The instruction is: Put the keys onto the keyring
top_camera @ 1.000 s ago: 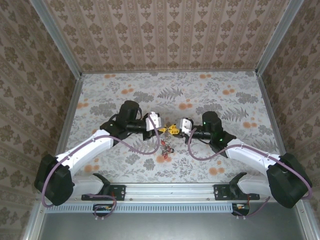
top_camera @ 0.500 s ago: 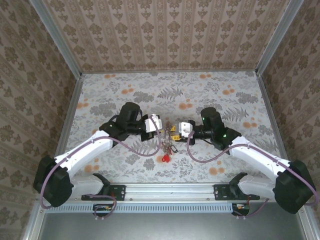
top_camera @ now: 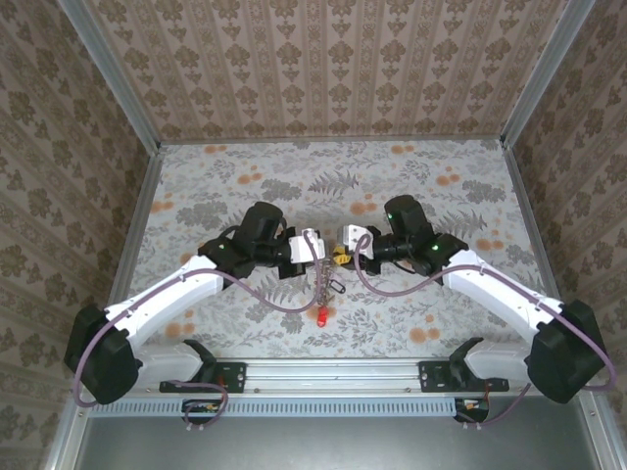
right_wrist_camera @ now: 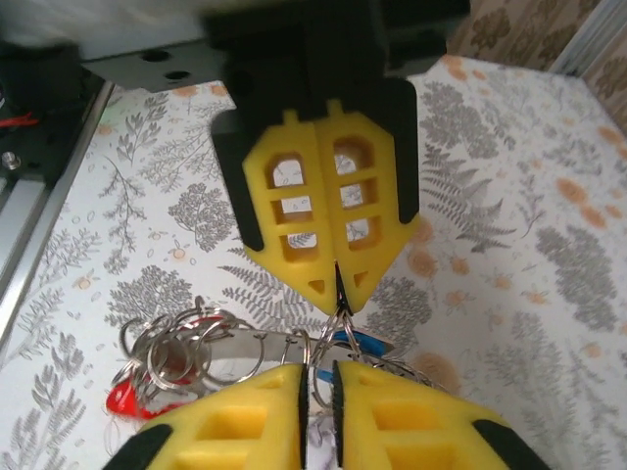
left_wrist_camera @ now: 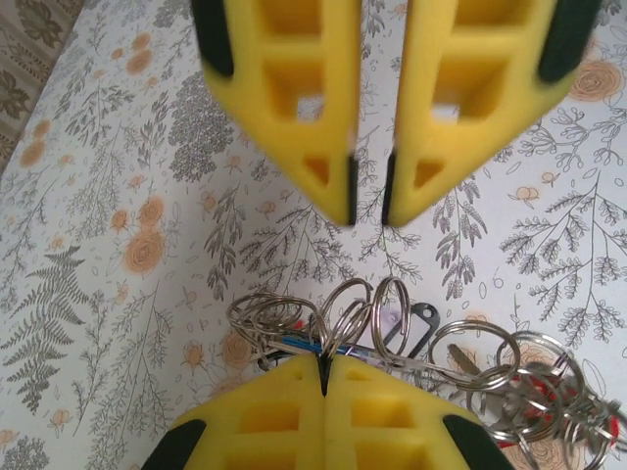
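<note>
From above, the left gripper (top_camera: 321,253) and right gripper (top_camera: 339,255) have drawn closer than a second ago, and the keys (top_camera: 322,290), then clumped, now trail from the left fingers toward the near edge, mid-table. The left wrist view adds that its fingers are pinched on the bunch's wire rings (left_wrist_camera: 343,318). The right wrist view shows its own fingers a slit apart, rings at their mouth.

keys (top_camera: 324,286) between left gripper (left_wrist_camera: 323,377) and right gripper (left_wrist_camera: 370,201), over the table (top_camera: 441,186).
</note>
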Robot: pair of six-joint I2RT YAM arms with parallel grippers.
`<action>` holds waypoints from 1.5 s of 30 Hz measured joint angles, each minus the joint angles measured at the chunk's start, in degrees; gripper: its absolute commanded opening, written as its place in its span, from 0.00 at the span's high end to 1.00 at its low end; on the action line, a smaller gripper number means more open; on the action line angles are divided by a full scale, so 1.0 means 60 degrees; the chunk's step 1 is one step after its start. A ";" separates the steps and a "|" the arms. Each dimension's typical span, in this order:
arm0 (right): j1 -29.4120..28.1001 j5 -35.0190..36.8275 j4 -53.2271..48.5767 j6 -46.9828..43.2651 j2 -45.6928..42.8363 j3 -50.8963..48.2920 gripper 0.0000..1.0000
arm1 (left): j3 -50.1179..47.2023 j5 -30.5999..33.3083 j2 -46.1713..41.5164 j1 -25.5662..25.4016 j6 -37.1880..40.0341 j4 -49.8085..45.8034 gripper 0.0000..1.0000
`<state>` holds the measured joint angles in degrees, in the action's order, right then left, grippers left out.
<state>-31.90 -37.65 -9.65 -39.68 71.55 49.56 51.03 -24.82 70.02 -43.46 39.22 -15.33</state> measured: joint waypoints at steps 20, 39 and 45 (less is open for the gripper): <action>-0.0025 0.0011 0.0936 0.1147 0.0608 -0.0117 0.73 | 0.0138 0.0007 0.0164 -0.0011 -0.0189 0.0346 1.00; 0.1592 0.0186 -0.0404 -0.1209 -0.0838 -0.1333 0.62 | -0.0754 -0.1399 0.0069 0.0896 -0.1173 0.1304 0.81; 0.1847 0.1038 -0.3034 -0.2943 -0.1708 -0.0911 0.62 | -0.0754 -0.2452 0.0481 0.0244 -0.0007 0.1253 0.81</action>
<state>-20.82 -31.42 -27.86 -57.34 61.30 44.10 46.50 -39.53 72.90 -42.00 39.18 -7.81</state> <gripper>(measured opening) 0.397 0.189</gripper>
